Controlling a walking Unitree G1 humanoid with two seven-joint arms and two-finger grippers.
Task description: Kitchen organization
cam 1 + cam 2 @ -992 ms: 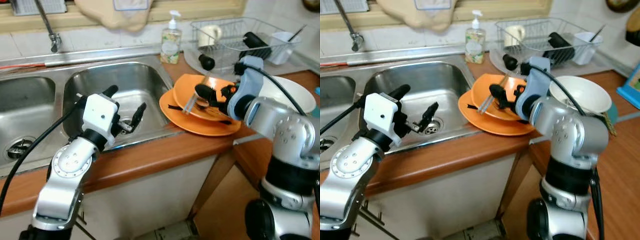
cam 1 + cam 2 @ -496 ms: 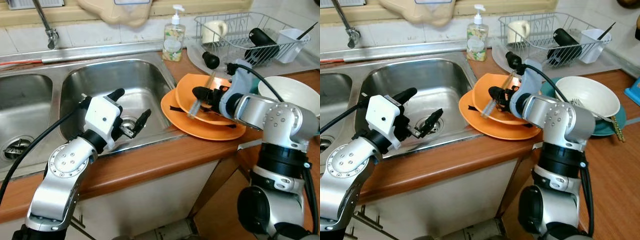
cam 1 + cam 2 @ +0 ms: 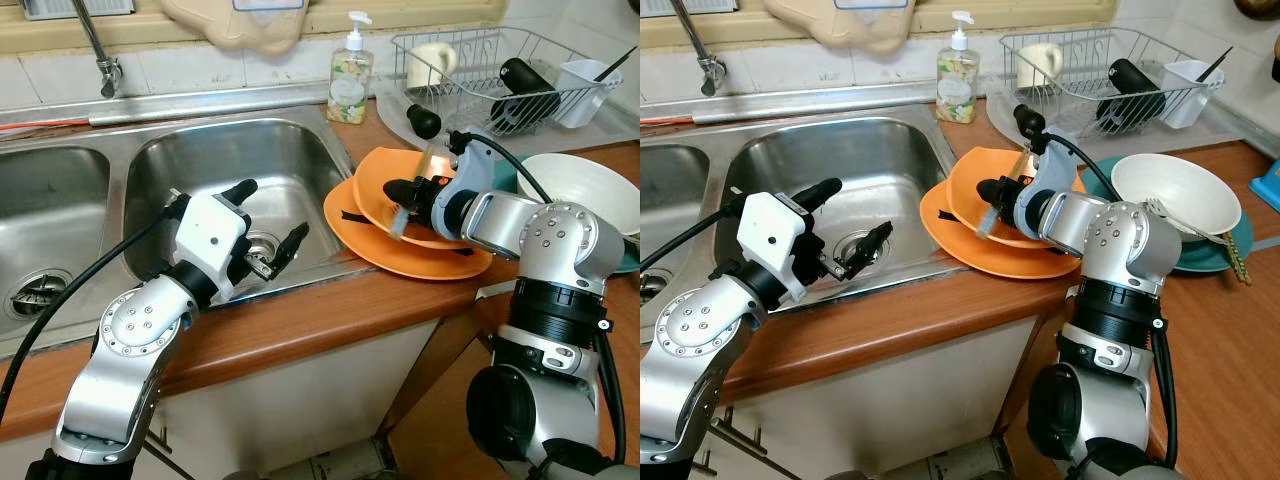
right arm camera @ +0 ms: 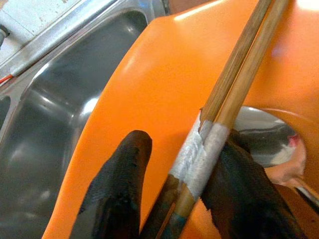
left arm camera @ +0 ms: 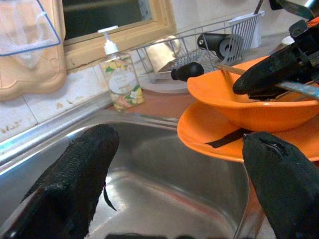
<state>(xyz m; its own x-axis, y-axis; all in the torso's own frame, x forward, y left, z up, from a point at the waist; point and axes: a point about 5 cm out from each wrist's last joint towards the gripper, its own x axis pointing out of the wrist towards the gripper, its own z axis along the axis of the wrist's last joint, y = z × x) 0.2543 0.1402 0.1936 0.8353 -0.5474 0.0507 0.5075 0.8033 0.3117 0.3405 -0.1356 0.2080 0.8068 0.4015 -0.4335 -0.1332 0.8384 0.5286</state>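
Over orange bowl (image 3: pixel 400 190), chopsticks (image 4: pixel 219 124) pinched by right gripper (image 4: pixel 174 194); to be lifted level. Left gripper (image 5: pixel 174 184) wide, idle.

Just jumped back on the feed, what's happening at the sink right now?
The right gripper is over the orange bowl on the orange plate beside the sink, its fingers either side of a pair of chopsticks; whether it has clamped them is unclear. The left gripper hovers open over the right sink basin, holding nothing. The dish rack stands behind.
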